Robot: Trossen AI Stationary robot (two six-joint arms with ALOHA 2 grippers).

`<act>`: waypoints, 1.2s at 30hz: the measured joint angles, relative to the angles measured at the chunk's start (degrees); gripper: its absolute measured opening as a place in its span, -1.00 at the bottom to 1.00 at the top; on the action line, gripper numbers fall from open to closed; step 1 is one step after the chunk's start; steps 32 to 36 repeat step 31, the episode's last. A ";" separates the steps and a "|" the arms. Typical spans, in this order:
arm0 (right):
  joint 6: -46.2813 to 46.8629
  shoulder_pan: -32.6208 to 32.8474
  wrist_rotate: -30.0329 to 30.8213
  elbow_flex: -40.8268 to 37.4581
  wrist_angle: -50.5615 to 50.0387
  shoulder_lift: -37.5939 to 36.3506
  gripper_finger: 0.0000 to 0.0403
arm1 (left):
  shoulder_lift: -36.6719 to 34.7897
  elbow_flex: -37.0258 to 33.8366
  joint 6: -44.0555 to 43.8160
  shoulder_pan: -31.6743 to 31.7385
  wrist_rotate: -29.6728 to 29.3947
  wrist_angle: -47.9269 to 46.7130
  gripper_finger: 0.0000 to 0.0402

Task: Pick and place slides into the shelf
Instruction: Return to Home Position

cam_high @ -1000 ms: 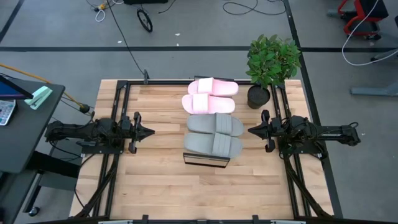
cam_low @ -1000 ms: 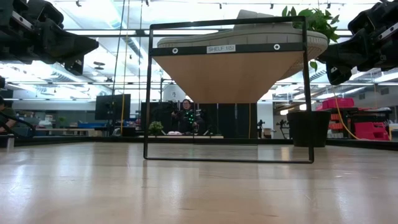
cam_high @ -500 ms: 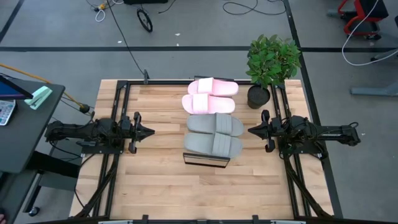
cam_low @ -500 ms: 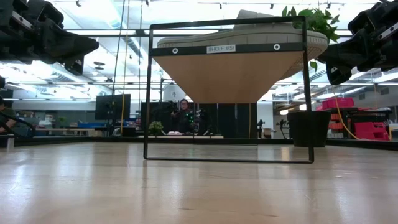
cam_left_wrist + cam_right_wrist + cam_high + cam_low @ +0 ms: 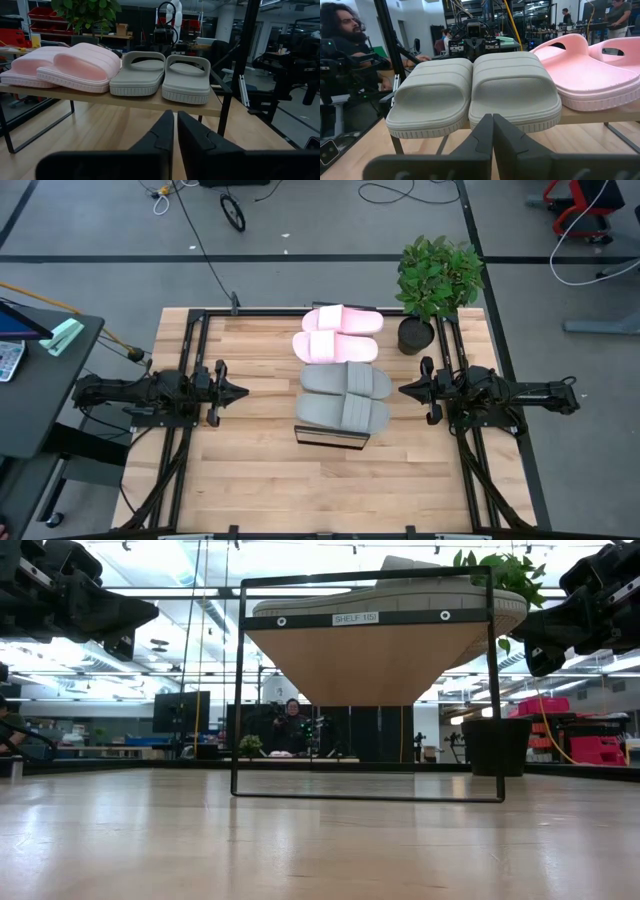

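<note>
Nothing moved this past second: grey slides (image 5: 345, 398), pink slides (image 5: 335, 334) sit side by side on shelf (image 5: 330, 438). My left arm (image 5: 150, 393), right arm (image 5: 490, 393) parked either side, jaws pressed together. Job looks done.

You see matt, rubbery grey slides (image 5: 512, 85) and pink slides (image 5: 82, 62) with ribbed straps. The shelf (image 5: 150, 101) pairs a smooth pale wood plank with dark matt metal framing. The table (image 5: 320, 850) is lightly glossy wood.
</note>
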 joint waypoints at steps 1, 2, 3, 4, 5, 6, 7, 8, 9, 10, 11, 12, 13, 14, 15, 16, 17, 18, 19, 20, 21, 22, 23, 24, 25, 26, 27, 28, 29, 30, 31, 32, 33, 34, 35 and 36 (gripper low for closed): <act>0.00 0.00 0.01 0.00 0.00 0.00 -0.93 | 0.00 0.00 -0.02 0.02 0.00 0.00 -0.85; 0.00 0.01 0.00 0.01 -0.01 -0.01 -0.93 | 0.00 0.00 -0.02 0.02 0.01 0.00 -0.84; 0.00 0.01 0.00 0.00 -0.01 0.00 -0.93 | 0.00 0.00 0.01 0.00 0.01 0.00 -0.83; 0.00 0.02 0.00 0.00 -0.01 -0.01 -0.93 | 0.00 0.00 0.00 0.00 0.00 0.00 -0.82; -0.02 0.00 0.01 0.01 -0.01 0.01 -0.93 | 0.00 0.00 -0.02 0.00 0.01 0.00 -0.82; 0.00 0.00 0.02 0.02 0.00 0.01 -0.93 | -0.01 0.00 -0.04 0.00 0.01 0.00 -0.81; 0.00 0.00 0.02 0.02 0.00 0.00 -0.93 | 0.00 0.00 0.00 0.02 0.00 0.00 -0.81; -0.01 0.00 0.01 0.01 0.01 0.01 -0.93 | 0.00 0.00 0.00 0.00 0.00 0.00 -0.81; -0.01 0.00 0.00 0.00 -0.01 0.01 -0.93 | 0.00 0.00 -0.02 0.01 0.00 0.00 -0.81; -0.02 0.00 0.00 0.00 -0.01 -0.01 -0.93 | 0.00 0.00 -0.02 0.00 0.00 0.00 -0.81; 0.00 0.00 0.00 0.00 0.01 0.01 -0.93 | 0.00 0.00 -0.01 0.01 0.02 0.00 -0.81; 0.00 0.00 0.02 0.02 0.01 -0.01 -0.93 | -0.01 0.00 0.00 0.01 0.02 0.00 -0.82; 0.00 0.00 0.01 0.00 0.00 0.00 -0.93 | 0.00 0.00 0.00 0.01 0.01 0.00 -0.83; -0.02 0.01 0.01 0.00 -0.01 0.00 -0.93 | 0.00 0.00 -0.02 0.00 0.02 0.00 -0.84; 0.00 0.00 0.00 0.01 0.00 0.01 -0.93 | 0.00 0.00 -0.02 0.02 0.00 0.00 -0.85; -0.01 0.00 0.01 0.01 0.00 0.01 -0.93 | 0.00 0.00 0.00 0.00 0.02 0.00 -0.86; 0.00 0.02 0.00 0.01 0.00 0.00 -0.93 | -0.02 0.00 0.00 0.02 0.00 0.00 -0.86; 0.00 0.00 0.00 0.00 -0.01 -0.01 -0.93 | 0.00 0.00 -0.02 0.00 0.00 0.00 -0.87; -0.02 0.01 0.00 0.00 0.01 -0.01 -0.93 | 0.00 0.00 -0.02 0.00 0.01 0.00 -0.88; 0.00 0.02 0.00 0.02 0.01 0.01 -0.93 | 0.00 0.00 -0.01 0.00 0.02 0.00 -0.88; 0.00 0.00 0.02 0.00 -0.01 0.01 -0.93 | 0.00 0.00 0.00 0.00 0.01 0.00 -0.88; -0.02 0.01 0.00 0.00 0.00 0.01 -0.93 | -0.01 0.00 -0.01 0.00 0.02 0.00 -0.88; -0.01 0.01 0.01 0.01 -0.01 0.00 -0.93 | 0.00 0.00 -0.02 0.01 0.01 0.00 -0.88; 0.00 0.00 0.02 0.00 -0.01 -0.01 -0.93 | 0.00 0.00 0.00 0.00 0.01 0.00 -0.87; -0.01 0.01 0.00 0.01 -0.01 0.00 -0.93 | 0.00 0.00 0.00 0.00 0.00 0.00 -0.86; 0.00 0.00 0.00 0.01 -0.01 0.00 -0.93 | 0.00 0.00 -0.01 0.00 0.01 0.00 -0.86; -0.01 0.00 0.01 0.00 -0.01 -0.01 -0.93 | 0.00 0.00 -0.02 0.01 0.01 0.00 -0.85; 0.00 0.01 0.00 0.00 -0.01 -0.01 -0.93 | -0.02 0.00 -0.02 0.01 0.02 0.00 -0.84; -0.02 0.00 0.01 0.00 -0.01 0.01 -0.93 | 0.00 0.00 0.00 0.02 0.00 0.00 -0.83; -0.02 0.00 0.00 0.00 0.01 -0.01 -0.93 | 0.00 0.00 0.00 0.01 0.01 0.00 -0.82; -0.01 0.01 0.00 0.00 0.00 0.00 -0.93 | 0.00 0.00 -0.02 0.00 0.02 0.00 -0.82; -0.01 0.01 0.00 0.00 0.00 0.00 -0.93 | 0.00 0.00 -0.02 0.00 0.02 0.00 -0.82; -0.01 0.01 0.00 0.00 0.00 0.00 -0.93 | 0.00 0.00 -0.02 0.00 0.02 0.00 -0.82; -0.01 0.01 0.00 0.00 0.00 0.00 -0.93 | 0.00 0.00 -0.02 0.00 0.02 0.00 -0.82; -0.01 0.01 0.00 0.00 0.00 0.00 -0.93 | 0.00 0.00 -0.02 0.00 0.02 0.00 -0.82; -0.01 0.01 0.00 0.00 0.00 0.00 -0.93 | 0.00 0.00 -0.02 0.00 0.02 0.00 -0.82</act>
